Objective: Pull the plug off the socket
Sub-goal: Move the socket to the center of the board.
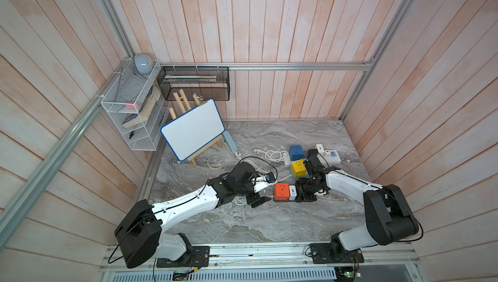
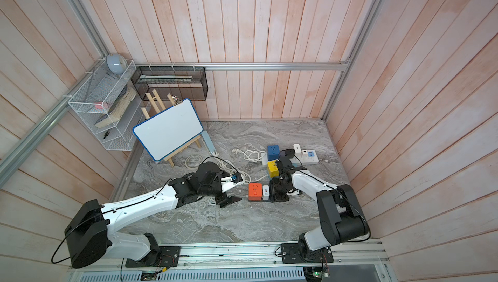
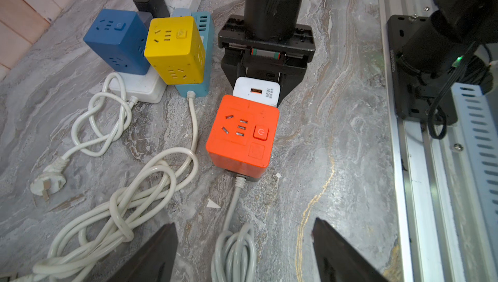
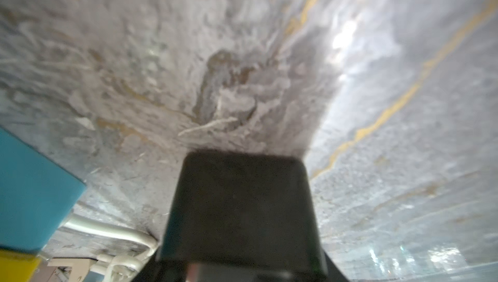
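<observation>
An orange cube socket (image 1: 281, 192) (image 2: 255, 191) (image 3: 242, 132) sits mid-table with a white 66W charger (image 1: 292, 192) (image 3: 256, 92) beside it, both plugged into a dark power strip. Just beyond the charger my right gripper (image 1: 305, 194) points down, its fingers (image 3: 292, 84) shut on a black plug (image 4: 239, 208) (image 3: 266, 74). The plug's end is over bare table, and its prongs are hidden. My left gripper (image 1: 260, 199) (image 3: 244, 243) stands open a short way from the orange socket, holding nothing. The socket's coiled grey cord (image 3: 234, 251) lies between its fingertips.
Yellow (image 1: 297, 168) and blue (image 1: 295, 153) cube sockets stand behind the right gripper on power strips (image 1: 330, 156). Loose white cords (image 3: 107, 121) lie left of the orange socket. A whiteboard on an easel (image 1: 192, 132) stands at the back left. The arms' base rail (image 1: 242, 251) runs along the front.
</observation>
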Available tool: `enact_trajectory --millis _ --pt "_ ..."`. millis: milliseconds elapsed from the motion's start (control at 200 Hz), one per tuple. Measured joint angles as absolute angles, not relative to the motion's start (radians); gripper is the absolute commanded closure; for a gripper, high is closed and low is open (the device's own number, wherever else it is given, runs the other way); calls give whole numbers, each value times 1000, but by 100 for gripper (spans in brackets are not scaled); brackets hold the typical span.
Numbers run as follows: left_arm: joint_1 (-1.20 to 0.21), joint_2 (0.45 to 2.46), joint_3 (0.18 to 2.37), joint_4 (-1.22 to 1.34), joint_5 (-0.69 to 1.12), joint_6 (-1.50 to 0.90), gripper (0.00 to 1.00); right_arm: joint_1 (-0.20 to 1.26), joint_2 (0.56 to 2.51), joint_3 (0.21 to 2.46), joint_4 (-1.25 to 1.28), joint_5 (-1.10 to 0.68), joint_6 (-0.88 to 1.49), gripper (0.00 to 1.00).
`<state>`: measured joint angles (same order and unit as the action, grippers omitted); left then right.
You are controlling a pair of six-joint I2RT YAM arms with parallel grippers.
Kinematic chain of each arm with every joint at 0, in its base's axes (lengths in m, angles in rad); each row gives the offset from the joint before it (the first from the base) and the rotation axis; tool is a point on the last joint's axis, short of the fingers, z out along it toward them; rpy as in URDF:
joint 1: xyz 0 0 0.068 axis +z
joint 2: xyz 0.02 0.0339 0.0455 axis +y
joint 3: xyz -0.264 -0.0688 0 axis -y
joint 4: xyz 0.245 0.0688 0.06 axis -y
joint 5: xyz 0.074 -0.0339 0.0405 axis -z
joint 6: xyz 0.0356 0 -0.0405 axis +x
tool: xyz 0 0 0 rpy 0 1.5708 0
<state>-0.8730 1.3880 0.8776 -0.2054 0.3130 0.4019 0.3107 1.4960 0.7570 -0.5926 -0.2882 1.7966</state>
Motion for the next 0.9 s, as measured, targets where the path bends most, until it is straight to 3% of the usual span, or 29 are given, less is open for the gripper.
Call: enact_trajectory --millis 900 --pt "-929 1613 979 -146 426 535 11 274 1476 762 -686 -252 1696 58"
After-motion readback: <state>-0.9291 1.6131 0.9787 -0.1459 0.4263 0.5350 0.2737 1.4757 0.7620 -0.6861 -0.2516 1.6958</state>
